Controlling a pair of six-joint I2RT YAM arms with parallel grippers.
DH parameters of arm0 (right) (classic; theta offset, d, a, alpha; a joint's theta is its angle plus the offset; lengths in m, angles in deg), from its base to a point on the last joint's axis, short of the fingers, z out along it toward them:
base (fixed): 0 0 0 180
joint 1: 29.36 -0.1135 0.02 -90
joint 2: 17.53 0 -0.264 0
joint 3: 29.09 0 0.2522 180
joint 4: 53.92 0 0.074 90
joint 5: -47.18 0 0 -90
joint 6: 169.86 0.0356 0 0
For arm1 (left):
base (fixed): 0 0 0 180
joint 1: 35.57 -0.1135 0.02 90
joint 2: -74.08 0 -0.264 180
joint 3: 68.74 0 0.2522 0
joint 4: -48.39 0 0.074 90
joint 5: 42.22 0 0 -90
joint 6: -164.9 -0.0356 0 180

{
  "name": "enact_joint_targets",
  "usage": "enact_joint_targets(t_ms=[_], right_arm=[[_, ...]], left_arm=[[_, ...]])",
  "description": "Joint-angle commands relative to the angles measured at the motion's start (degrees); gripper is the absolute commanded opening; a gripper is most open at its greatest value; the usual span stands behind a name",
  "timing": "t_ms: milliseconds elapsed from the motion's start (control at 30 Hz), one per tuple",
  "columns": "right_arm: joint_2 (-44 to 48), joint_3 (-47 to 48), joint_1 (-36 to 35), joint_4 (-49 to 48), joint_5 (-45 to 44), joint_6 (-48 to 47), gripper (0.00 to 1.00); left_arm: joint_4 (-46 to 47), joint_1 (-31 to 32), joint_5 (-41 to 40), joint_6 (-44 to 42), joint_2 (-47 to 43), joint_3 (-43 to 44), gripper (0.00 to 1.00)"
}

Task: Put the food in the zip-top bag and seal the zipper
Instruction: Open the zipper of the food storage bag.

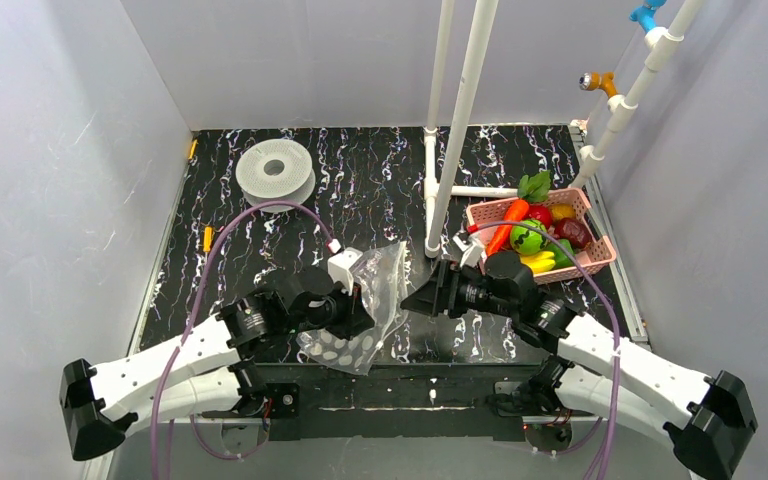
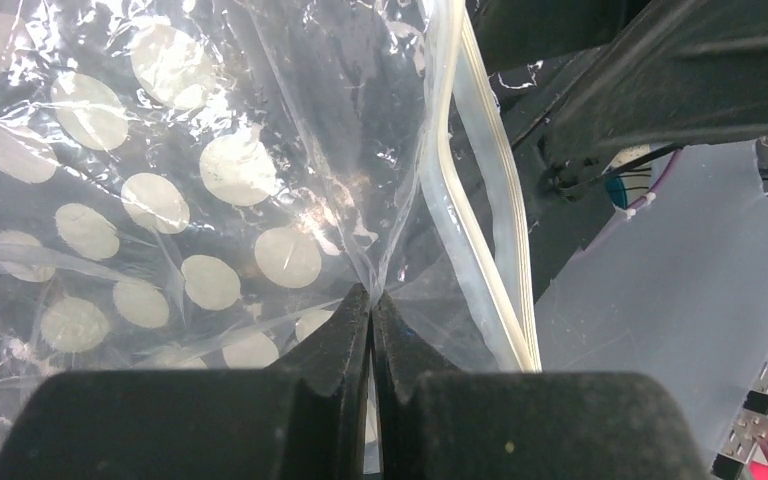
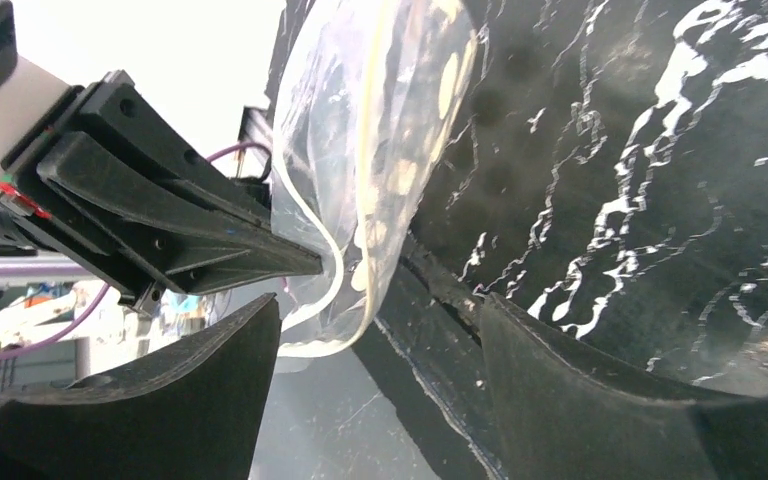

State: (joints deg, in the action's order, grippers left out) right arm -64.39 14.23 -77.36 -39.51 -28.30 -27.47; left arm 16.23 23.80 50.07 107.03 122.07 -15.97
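Observation:
The clear zip-top bag with whitish dots hangs lifted off the table between my two arms. My left gripper is shut on a fold of its film just beside the zipper, which is unsealed and runs up to the right. From the right, my right gripper faces the mouth, open, with the lower curve of the zipper lying between its fingers and not pinched. The left gripper's tip shows against the bag. The food lies in the pink basket.
White pipe posts rise just behind the bag, left of the basket. A grey-white spool sits at the back left. Grey walls close in on both sides, and the table's front edge runs just under the bag.

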Motion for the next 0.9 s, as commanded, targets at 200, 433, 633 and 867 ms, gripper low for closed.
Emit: enact_joint_targets(t_ms=[200,433,633,867], right_arm=[[-4.4,4.7,-5.0,-0.7,-2.4,0.2,0.43],[-2.8,3.8,-5.6,-1.0,-3.0,0.5,0.41],[-8.2,8.1,-9.1,-0.9,-3.9,-0.6,0.33],[-8.4,13.2,-10.9,6.0,-10.7,-2.8,0.01]], left_arm=[[-0.9,0.0,2.4,1.1,-4.9,-1.3,0.00],[-1.4,0.0,2.5,2.3,-6.7,-1.4,0.02],[-1.8,0.0,4.0,1.9,-5.0,1.0,0.07],[-10.9,0.0,-3.6,-0.2,-4.1,9.6,0.75]])
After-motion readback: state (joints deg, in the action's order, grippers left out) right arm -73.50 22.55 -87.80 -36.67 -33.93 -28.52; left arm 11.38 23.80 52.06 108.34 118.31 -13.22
